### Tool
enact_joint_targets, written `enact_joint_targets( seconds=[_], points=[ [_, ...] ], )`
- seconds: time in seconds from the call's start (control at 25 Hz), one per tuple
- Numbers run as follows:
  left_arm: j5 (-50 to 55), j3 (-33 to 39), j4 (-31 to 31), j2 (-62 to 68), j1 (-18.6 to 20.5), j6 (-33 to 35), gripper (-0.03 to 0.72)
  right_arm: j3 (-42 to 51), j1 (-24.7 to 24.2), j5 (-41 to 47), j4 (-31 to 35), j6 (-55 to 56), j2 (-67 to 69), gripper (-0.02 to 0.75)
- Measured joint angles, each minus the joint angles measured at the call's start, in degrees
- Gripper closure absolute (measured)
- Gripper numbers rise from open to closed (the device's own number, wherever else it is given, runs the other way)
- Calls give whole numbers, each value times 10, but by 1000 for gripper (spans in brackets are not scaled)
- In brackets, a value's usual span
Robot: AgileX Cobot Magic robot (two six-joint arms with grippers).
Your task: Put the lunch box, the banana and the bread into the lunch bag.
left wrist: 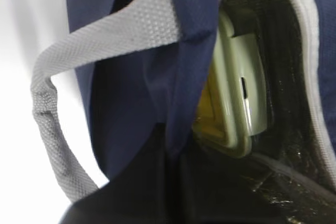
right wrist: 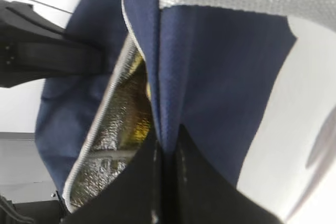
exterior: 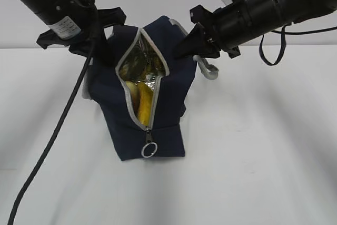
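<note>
With both sides of the lunch bag [exterior: 142, 104] pinched, the step in hand is judged to be moving the bag itself with the items inside it, and it is best done by keeping the two grips level and moving together, so that the grey zipper [exterior: 138, 110] edges stay taut and the foil lining is not folded over the contents. The fabric should be pulled only as far as the bag can bear without spilling its contents. The left gripper [left wrist: 170, 156] is seen clamped shut on the navy wall of the bag just beside a grey strap handle [left wrist: 58, 129], and the right gripper [right wrist: 167, 150] is likewise closed on a fold of the opposite wall, below the other strap. The lunch box [left wrist: 236, 98] is seen inside the bag, its sage-green lid facing the left wrist view, and the banana [exterior: 142, 98] lies in the opening as a yellow shape against the lining. The bread cannot be made out for certain in any view, though it may be hidden inside. The ring pull [exterior: 149, 150] hangs low at the front, with the zipper open above it
</note>
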Motion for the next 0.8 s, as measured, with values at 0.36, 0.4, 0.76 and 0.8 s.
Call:
enact_joint_targets(
  seconds=[0.36,0.4,0.76,0.8],
  points=[
    [-13,0,-30,0,-56,0,688,0,-6,35,-122,77,-72,735],
    [-13,0,-31,0,-60,0,688,0,-6,44,-136,85,-76,735],
    [-57,0,-42,1,-66,0,688,-3,-6,54,-211,129,-85,735],
    [-62,0,-42,0,-66,1,688,-3,-6,54,-212,129,-85,735]
  ],
)
